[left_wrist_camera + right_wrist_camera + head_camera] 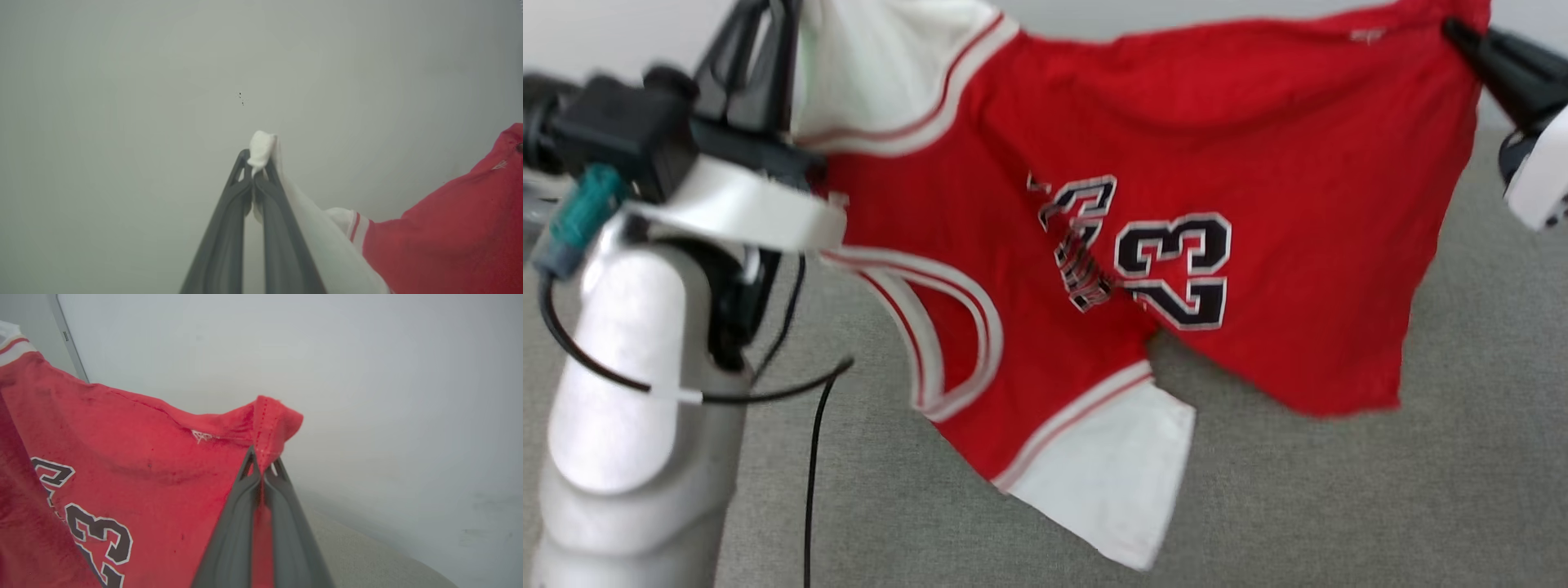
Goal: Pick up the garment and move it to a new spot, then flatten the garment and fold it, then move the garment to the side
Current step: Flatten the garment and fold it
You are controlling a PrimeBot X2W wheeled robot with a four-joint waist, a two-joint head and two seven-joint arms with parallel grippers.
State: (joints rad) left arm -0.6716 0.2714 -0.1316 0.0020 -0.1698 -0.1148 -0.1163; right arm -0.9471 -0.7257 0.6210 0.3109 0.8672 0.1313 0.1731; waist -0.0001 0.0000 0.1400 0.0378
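Head view: L gripper (760, 41) pinches white sleeve out of frame, R gripper (1462, 37) pinches red hem corner. Garment (1176, 122) stretched between them, sagging below both. Lower sleeve dangles toward grey surface (1339, 506); contact unclear.

L wrist view: fingers pressed together on sleeve tuft at tips, red body trails off beside gripper.

R wrist view: jaws clamped on hem fold at tips, shirt spreads away from gripper.

Step, prob.: carrying to new spot. Next: lower both grippers together, keep cloth taut, lay flat w/o bunching.
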